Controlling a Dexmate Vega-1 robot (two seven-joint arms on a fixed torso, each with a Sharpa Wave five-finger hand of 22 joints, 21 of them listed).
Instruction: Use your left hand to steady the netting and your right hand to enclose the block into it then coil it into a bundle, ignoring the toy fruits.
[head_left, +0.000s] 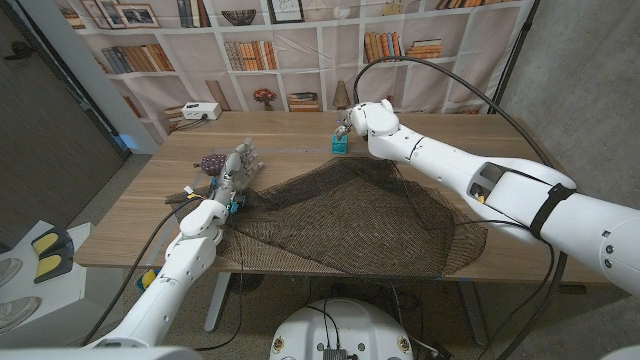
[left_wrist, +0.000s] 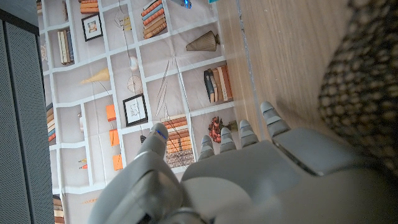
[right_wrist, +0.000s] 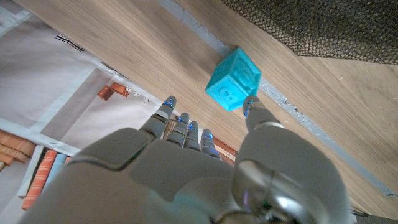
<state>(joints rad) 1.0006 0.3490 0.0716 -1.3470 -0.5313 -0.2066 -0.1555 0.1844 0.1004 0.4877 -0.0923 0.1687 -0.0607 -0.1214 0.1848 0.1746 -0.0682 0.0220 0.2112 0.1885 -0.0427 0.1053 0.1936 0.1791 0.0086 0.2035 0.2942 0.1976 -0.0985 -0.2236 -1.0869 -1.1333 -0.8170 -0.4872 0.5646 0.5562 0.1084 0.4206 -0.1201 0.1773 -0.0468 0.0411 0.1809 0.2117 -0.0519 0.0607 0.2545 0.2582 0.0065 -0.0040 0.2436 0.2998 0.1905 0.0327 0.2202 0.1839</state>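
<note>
The dark netting (head_left: 370, 215) lies spread over the middle of the wooden table (head_left: 290, 135), with its edge in the left wrist view (left_wrist: 360, 87) and the right wrist view (right_wrist: 323, 25). A teal block (head_left: 340, 143) stands on bare wood just beyond the netting's far edge. My right hand (head_left: 352, 122) hovers at the block (right_wrist: 233, 79), fingers (right_wrist: 180, 121) apart; its thumb tip reaches the block's near corner without gripping it. My left hand (head_left: 238, 170) stands at the netting's left corner with its fingers (left_wrist: 239, 134) stretched out, holding nothing.
A dark purple toy fruit (head_left: 212, 162) sits just left of my left hand. A white box (head_left: 201, 110) stands at the table's back left corner. Thin dark pieces (head_left: 185, 195) lie near the left edge. A bookshelf backdrop (head_left: 260, 50) hangs behind.
</note>
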